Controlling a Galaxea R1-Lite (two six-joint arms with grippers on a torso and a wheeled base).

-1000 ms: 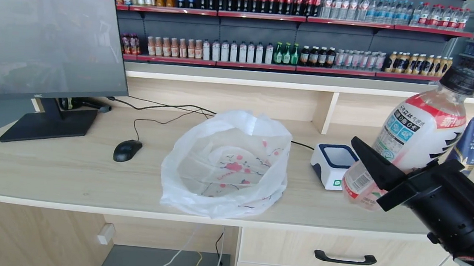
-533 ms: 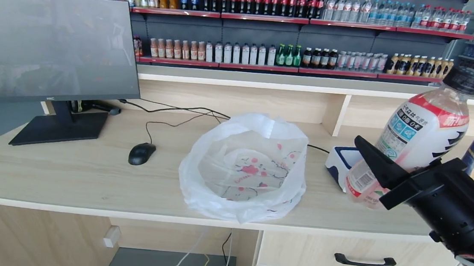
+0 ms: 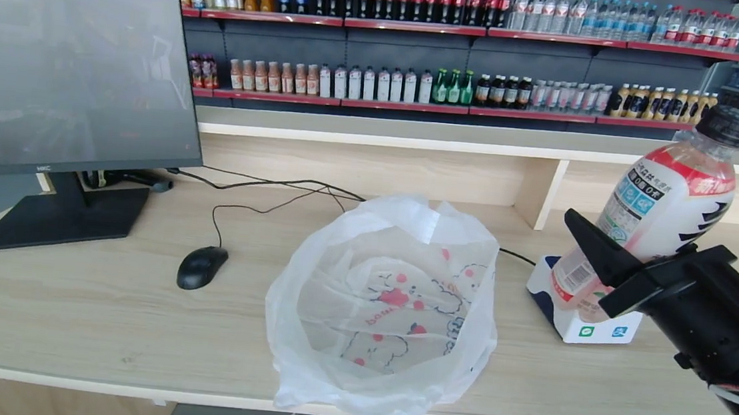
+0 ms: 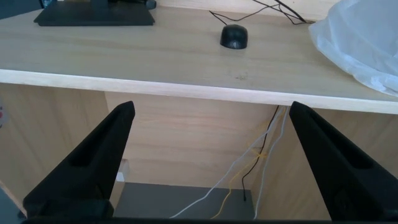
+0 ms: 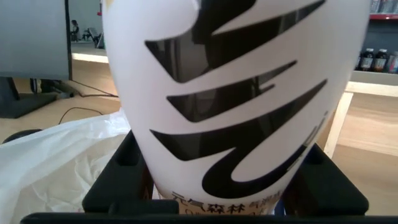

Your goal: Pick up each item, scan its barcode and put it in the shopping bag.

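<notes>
My right gripper [image 3: 631,274] is shut on a clear drink bottle [image 3: 660,206] with a black cap and a white and red label. It holds the bottle tilted, its bottom end just over the white and blue barcode scanner [image 3: 577,322] on the counter's right. The bottle's striped label [image 5: 249,106] is close in the right wrist view, between the black fingers [image 5: 115,186]. The white shopping bag [image 3: 390,310] with red and blue prints stands open in the counter's middle, left of the scanner. My left gripper [image 4: 208,155] hangs open below the counter's front edge, with nothing in it.
A monitor [image 3: 66,81] stands at the counter's left, with a black mouse [image 3: 202,267] and cables [image 3: 264,188] between it and the bag. The bag's bottom overhangs the counter's front edge [image 3: 93,380]. A raised shelf [image 3: 376,131] runs along the back, with drink shelves behind.
The head camera has shifted, so the whole picture moved. Relative to the counter, the bottle's bottom end has come from beside the scanner to over its top.
</notes>
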